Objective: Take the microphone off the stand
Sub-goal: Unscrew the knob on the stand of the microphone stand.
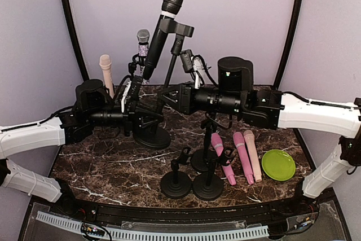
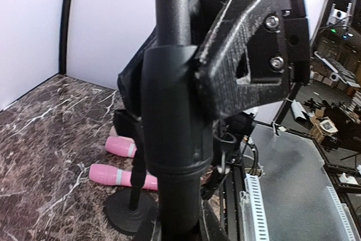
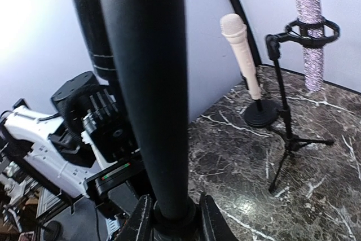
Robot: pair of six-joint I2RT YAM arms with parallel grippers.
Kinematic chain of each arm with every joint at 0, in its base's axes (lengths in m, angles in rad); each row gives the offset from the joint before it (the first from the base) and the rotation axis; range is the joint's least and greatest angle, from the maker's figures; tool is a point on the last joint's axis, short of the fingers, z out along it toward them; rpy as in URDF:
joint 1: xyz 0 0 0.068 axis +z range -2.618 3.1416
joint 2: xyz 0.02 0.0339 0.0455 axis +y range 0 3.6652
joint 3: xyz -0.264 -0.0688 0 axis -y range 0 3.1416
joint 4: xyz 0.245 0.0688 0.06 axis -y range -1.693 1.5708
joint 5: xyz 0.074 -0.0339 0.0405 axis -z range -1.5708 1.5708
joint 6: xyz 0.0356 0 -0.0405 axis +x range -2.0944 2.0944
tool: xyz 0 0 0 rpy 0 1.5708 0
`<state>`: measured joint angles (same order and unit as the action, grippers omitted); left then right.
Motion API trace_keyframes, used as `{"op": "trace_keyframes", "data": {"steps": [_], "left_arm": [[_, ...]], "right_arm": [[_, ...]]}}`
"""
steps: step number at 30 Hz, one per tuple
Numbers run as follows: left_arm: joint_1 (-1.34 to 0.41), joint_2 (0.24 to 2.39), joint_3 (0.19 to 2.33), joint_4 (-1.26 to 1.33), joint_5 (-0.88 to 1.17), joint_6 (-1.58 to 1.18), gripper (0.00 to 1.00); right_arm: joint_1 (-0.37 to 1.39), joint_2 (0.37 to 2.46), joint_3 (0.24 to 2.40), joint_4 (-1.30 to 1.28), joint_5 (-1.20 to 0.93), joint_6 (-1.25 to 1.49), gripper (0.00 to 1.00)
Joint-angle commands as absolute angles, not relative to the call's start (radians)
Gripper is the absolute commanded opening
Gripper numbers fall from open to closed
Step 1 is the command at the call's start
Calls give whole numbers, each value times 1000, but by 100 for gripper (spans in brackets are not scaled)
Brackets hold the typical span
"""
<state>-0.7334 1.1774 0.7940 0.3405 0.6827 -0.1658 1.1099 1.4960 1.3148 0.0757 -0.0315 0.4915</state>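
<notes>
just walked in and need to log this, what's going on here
A two-arm robot is working on the tall black microphone stand. The right gripper is closed on its pole; the left gripper sits at the pole too, grip unclear. The big black mesh-headed microphone is still in the clip.

Dark marbled tabletop (image 1: 107, 167) — I log on it: the tall stand (image 1: 152, 137) on its round base, three short round-base stands (image 1: 176, 184), two pink microphones (image 1: 224, 159) and a peach microphone (image 1: 253, 155) lying parallel — lime-green plate (image 1: 278, 165) just beside.
</notes>
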Motion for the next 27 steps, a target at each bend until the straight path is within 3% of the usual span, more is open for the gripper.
{"op": "trace_keyframes", "data": {"steps": [1, 5, 9, 12, 17, 23, 27], "left_arm": [[-722, 1132, 852, 434, 913, -157, 0], [-722, 1145, 849, 454, 924, -173, 0], [-722, 1152, 839, 468, 877, -185, 0], [-720, 1136, 817, 465, 751, -177, 0], [-718, 1094, 774, 454, 553, -160, 0], [-718, 1091, 776, 390, 381, -153, 0], [-718, 1090, 777, 372, 324, -154, 0]], "right_arm": [[1069, 1391, 1285, 278, -296, 455, 17], [1068, 1390, 1284, 258, -280, 439, 19], [1069, 1396, 1262, 282, -235, 443, 30], [1069, 1390, 1233, 314, -164, 464, 34], [1070, 1384, 1185, 353, -34, 545, 56], [1099, 1436, 1245, 186, 177, 686, 60], [1129, 1480, 1283, 183, 180, 745, 71]]}}
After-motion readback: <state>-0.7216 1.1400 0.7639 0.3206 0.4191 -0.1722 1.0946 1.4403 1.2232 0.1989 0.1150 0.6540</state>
